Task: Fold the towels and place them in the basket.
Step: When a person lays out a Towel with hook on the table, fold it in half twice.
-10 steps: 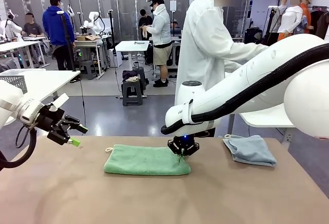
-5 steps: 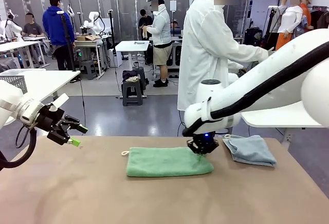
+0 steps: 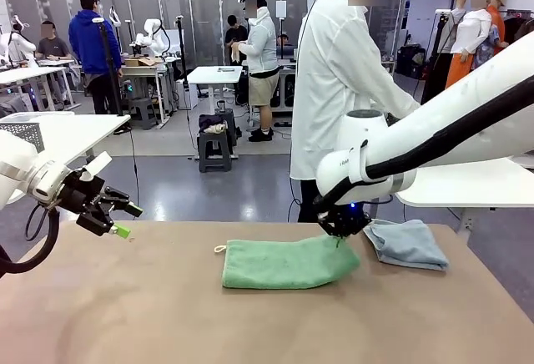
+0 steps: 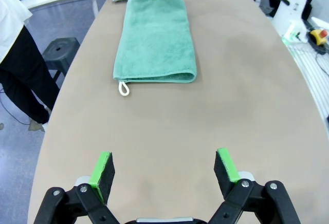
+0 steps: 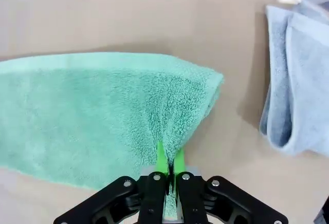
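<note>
My right tool (image 5: 169, 163) is clamped on one end of the folded mint green towel (image 3: 288, 263) lying on the tabletop (image 3: 250, 322), beside the folded blue-grey towel (image 3: 406, 243). My left tool (image 4: 164, 168) hovers spread apart, empty. By my estimate, basketing remains undone.

Folded towel (image 3: 288, 264) lies on the surface (image 3: 167, 322), mid-table, its right end lifted. Right gripper (image 3: 340, 232) sits at its right end, fingers (image 5: 162, 158) pinched on that edge. Second towel (image 3: 406, 243) just beyond those fingers, further right, apart from the first. Left gripper (image 3: 125, 220) hangs above the surface's left edge, fingers (image 4: 103, 168) spread, folded towel well ahead of them.
</note>
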Available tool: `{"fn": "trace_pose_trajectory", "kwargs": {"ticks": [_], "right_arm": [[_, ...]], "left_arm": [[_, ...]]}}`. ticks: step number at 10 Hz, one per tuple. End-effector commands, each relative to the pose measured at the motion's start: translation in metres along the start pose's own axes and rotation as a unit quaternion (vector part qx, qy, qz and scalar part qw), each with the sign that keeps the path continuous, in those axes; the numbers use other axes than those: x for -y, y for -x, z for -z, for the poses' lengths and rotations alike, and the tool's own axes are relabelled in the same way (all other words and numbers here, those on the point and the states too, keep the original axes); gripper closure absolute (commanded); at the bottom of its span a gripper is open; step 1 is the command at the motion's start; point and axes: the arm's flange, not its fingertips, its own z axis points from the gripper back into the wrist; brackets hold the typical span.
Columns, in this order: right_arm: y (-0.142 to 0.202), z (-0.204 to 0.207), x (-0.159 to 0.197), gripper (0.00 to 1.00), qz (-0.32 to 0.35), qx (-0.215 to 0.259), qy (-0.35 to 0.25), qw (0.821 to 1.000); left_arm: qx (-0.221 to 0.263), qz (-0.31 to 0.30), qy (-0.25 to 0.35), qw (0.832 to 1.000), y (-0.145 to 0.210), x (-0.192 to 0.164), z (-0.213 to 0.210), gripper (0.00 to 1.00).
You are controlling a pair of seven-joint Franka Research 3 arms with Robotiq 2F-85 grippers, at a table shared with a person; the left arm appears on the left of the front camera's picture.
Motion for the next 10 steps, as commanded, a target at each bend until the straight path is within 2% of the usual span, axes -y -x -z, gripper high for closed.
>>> {"fn": "trace_pose_trajectory", "kwargs": {"ticks": [1,2,4,6,7,10], "right_arm": [[0.016,-0.04,-0.027,1.0,0.024,0.026,0.021,0.999],[0.02,-0.062,-0.055,1.0,0.031,0.036,0.032,0.998],[0.018,-0.076,-0.116,1.0,0.03,0.039,0.055,0.997],[0.008,-0.056,-0.18,1.0,0.036,0.037,0.088,0.995],[0.004,-0.042,-0.201,1.0,0.037,0.039,0.092,0.994],[-0.006,-0.016,-0.239,1.0,0.052,0.005,0.1,0.994]], "left_arm": [[-0.001,0.001,-0.001,1.0,0.0,0.0,0.0,0.02],[-0.001,0.001,-0.001,1.0,0.0,0.0,0.0,0.02],[-0.001,0.001,-0.001,1.0,0.0,0.0,0.0,0.02],[-0.001,0.001,-0.001,1.0,0.0,0.0,0.0,0.02],[-0.001,0.001,-0.001,1.0,0.0,0.0,0.0,0.02],[-0.001,0.001,-0.001,1.0,0.0,0.0,0.0,0.02]]}}
